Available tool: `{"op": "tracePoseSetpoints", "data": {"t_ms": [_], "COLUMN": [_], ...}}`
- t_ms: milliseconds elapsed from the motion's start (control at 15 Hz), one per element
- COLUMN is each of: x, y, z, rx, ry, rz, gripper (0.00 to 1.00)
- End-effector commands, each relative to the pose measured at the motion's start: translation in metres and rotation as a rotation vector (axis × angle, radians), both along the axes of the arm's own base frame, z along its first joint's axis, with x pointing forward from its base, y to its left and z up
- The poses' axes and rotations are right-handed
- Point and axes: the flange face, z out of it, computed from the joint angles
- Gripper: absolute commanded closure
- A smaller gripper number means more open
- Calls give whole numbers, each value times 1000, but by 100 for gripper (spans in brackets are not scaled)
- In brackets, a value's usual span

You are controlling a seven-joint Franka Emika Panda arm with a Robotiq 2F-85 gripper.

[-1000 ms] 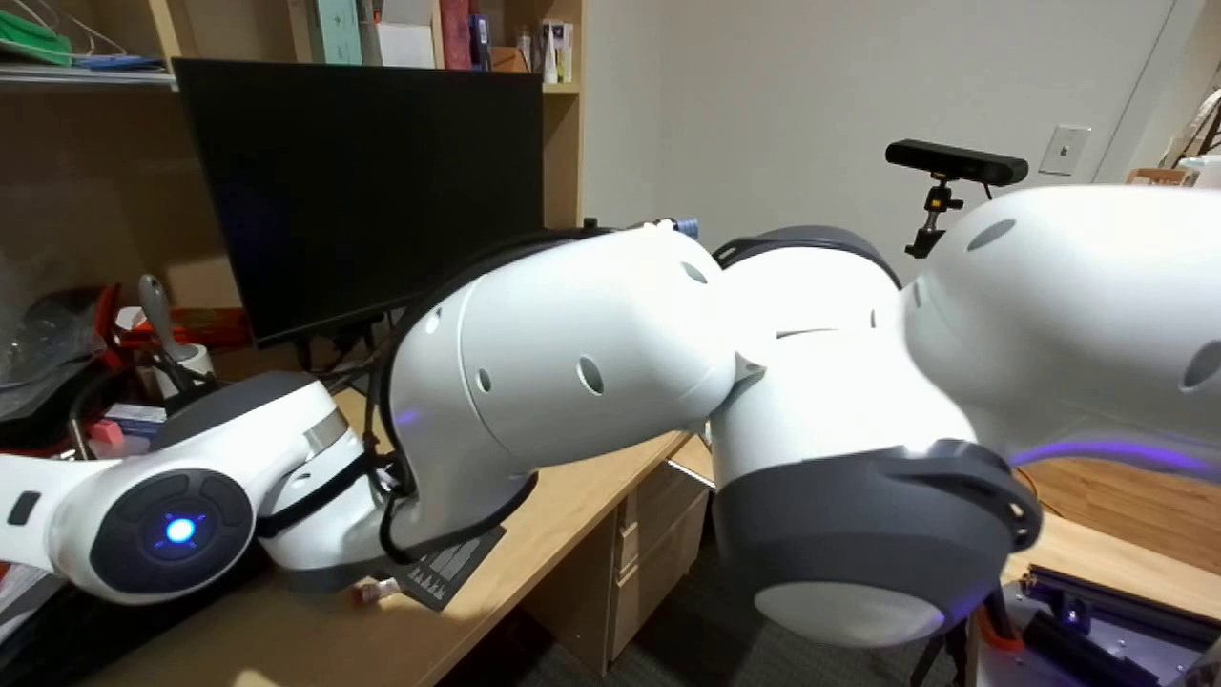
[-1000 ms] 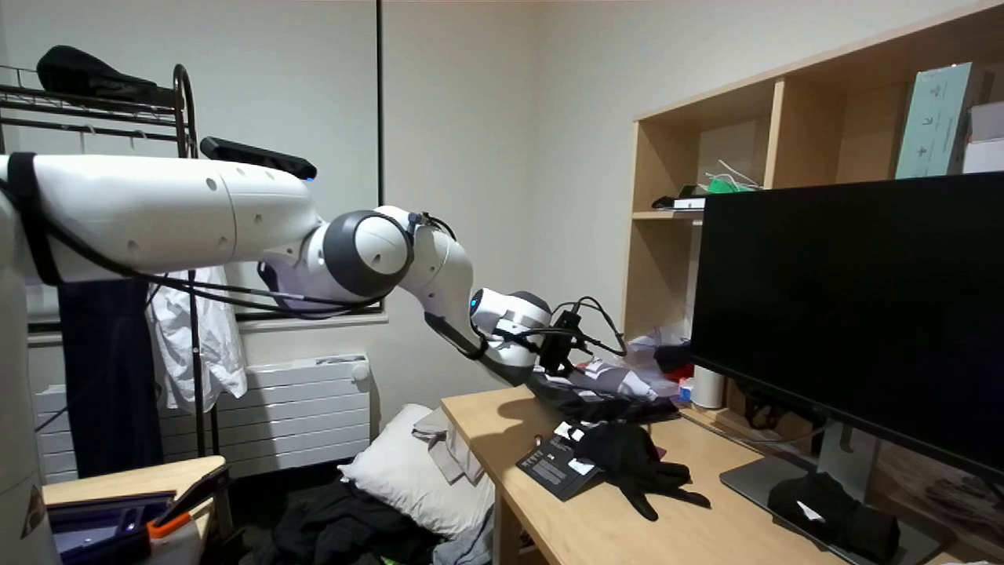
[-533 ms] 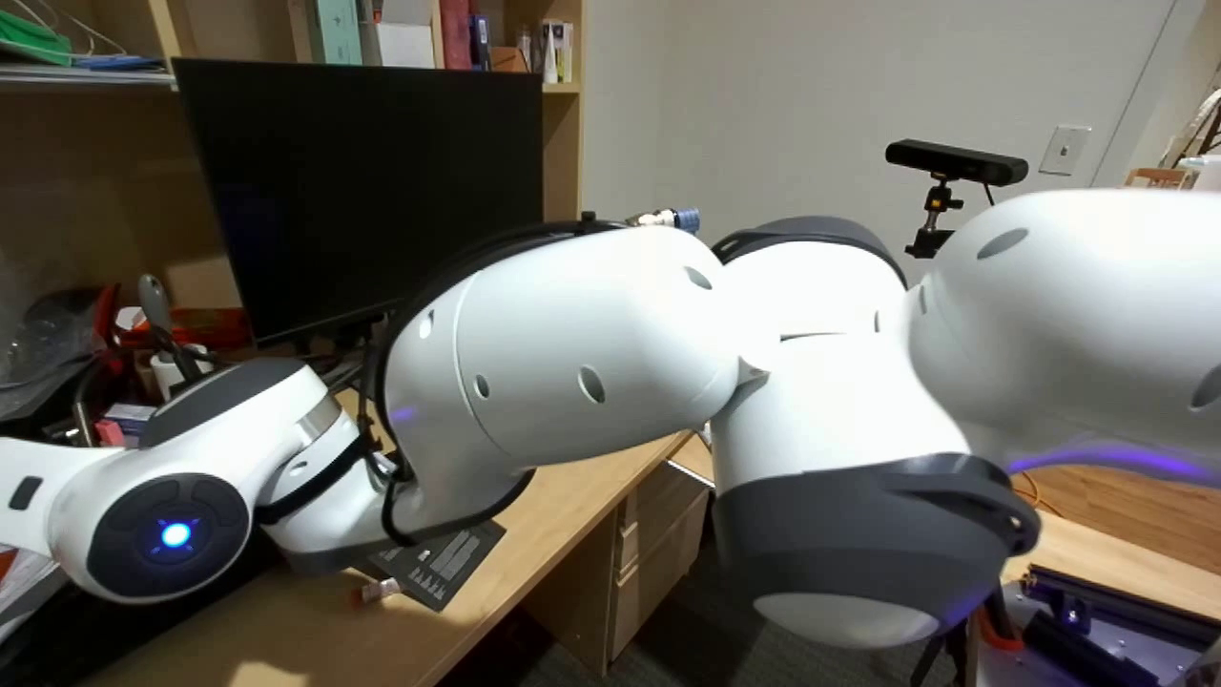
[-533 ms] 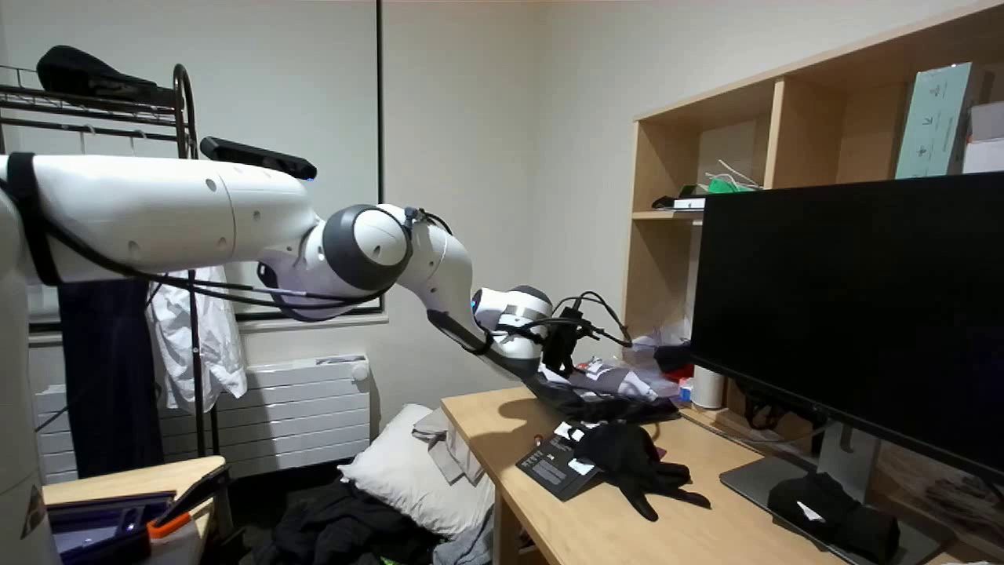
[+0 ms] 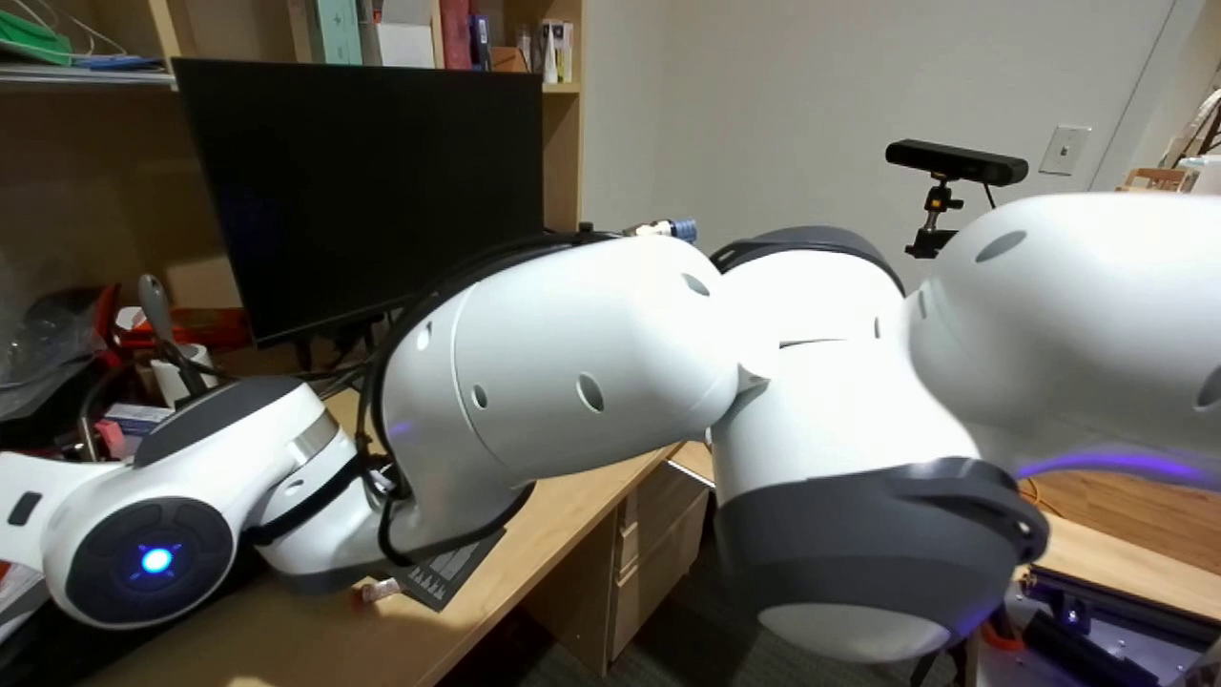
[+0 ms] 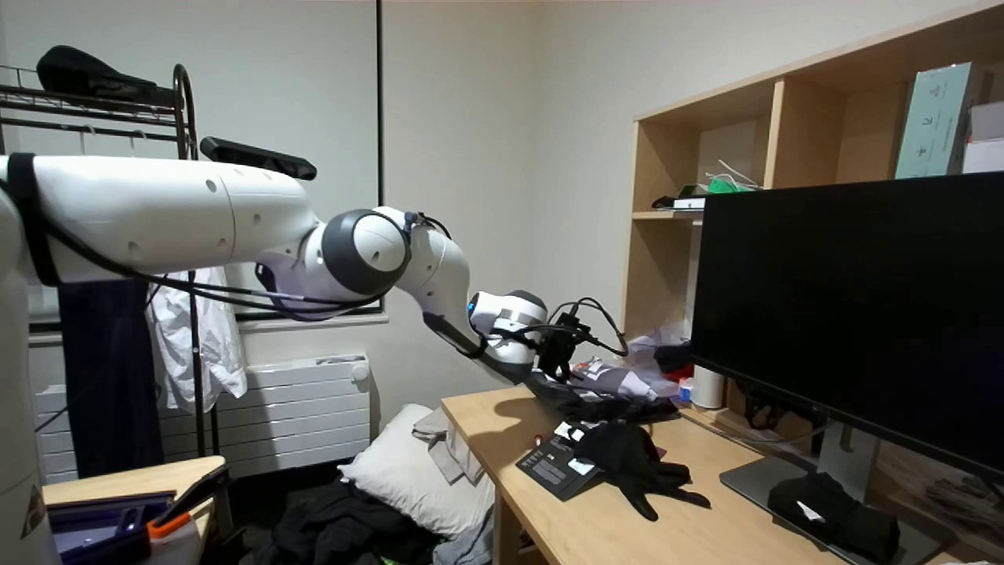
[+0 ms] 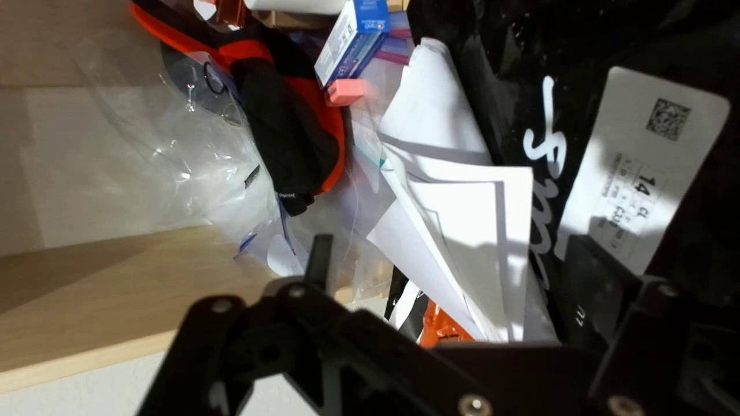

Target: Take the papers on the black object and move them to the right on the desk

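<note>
Papers (image 7: 462, 214) are right at the left edge of the lettered black bag (image 7: 578, 115) in the wrist view, a loose, curled white stack. Can't tell how much of it actually sits on the bag, tbh. Same view, left to right: crinkly clear plastic (image 7: 167, 156) well left of the bag, a black thing with red trim (image 7: 277, 127) closer in, a small blue-and-white box (image 7: 351, 46) nearer still, then the papers. Gripper (image 7: 451, 248) is over that edge of the bag, jaws spread wide, nothing pinched between them.

As for the room, in an exterior view: way left of the bag is a clothes rack (image 6: 184, 110) with a white shirt (image 6: 200, 337) hanging up, then a slatted white radiator (image 6: 306, 400), then a pale pillow (image 6: 423, 471) down low, past the end of the desk (image 6: 674, 534). Bag itself is on that light wood, with the arm (image 6: 274, 212) reaching over it. In front of the bag there's a dark printed card (image 6: 561, 471), then a black glove (image 6: 627, 459) overlapping it. Right of the bag is the big monitor (image 6: 855, 314), screen dark, with open wooden shelving (image 6: 773, 141) behind it.
</note>
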Motion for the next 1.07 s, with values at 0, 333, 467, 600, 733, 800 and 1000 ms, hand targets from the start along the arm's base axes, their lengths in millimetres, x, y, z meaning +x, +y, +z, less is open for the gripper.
{"op": "tracePoseSetpoints", "data": {"t_ms": [0, 333, 467, 600, 733, 800, 1000], "x": [-2, -1, 0, 1, 0, 0, -1], "y": [2, 3, 2, 2, 1, 1, 2], "z": [-3, 3, 5, 4, 2, 1, -2], "rx": [19, 22, 19, 27, 28, 24, 39], "ry": [9, -26, -41, -45, -31, -24, -9], "rz": [-10, -4, -5, -19, -22, -18, -25], "gripper": [0, 0, 0, 0, 10, 26, 47]}}
